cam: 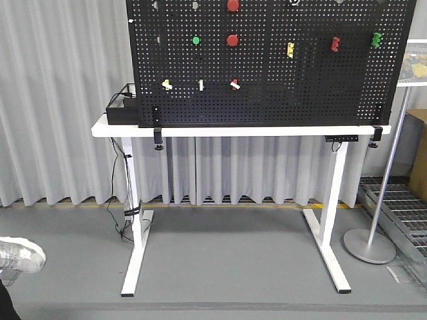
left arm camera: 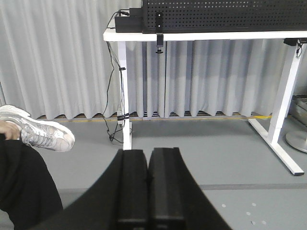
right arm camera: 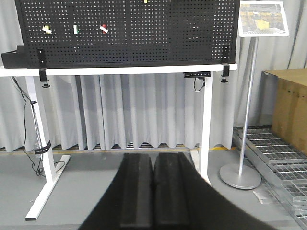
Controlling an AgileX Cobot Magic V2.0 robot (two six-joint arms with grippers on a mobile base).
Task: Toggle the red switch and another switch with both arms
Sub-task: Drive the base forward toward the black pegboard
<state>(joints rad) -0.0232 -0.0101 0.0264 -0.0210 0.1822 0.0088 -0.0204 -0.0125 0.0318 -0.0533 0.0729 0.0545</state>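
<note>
The red switch (cam: 235, 84) is a small toggle with a white tip, low on the black pegboard (cam: 280, 100); the right wrist view shows the red switch (right arm camera: 104, 29) too. The other switch (cam: 167, 84), whitish with a yellow top, sits two places to its left, and appears as the switch (right arm camera: 46, 29) in the right wrist view. Between them stands an upright white toggle (cam: 201, 85) with a green glow. My left gripper (left arm camera: 147, 151) is shut and empty, low and far from the board. My right gripper (right arm camera: 153, 155) is likewise shut and empty. Neither gripper shows in the front view.
The pegboard stands on a white table (cam: 267, 131) beside a black box (cam: 123, 110). Large round red buttons (cam: 232, 40) and a green one (cam: 196, 40) sit higher up. A sign stand (cam: 369, 245), a cardboard box (right arm camera: 290, 110) and floor grating (right arm camera: 273, 153) are at right; a person's shoe (left arm camera: 43, 132) at left.
</note>
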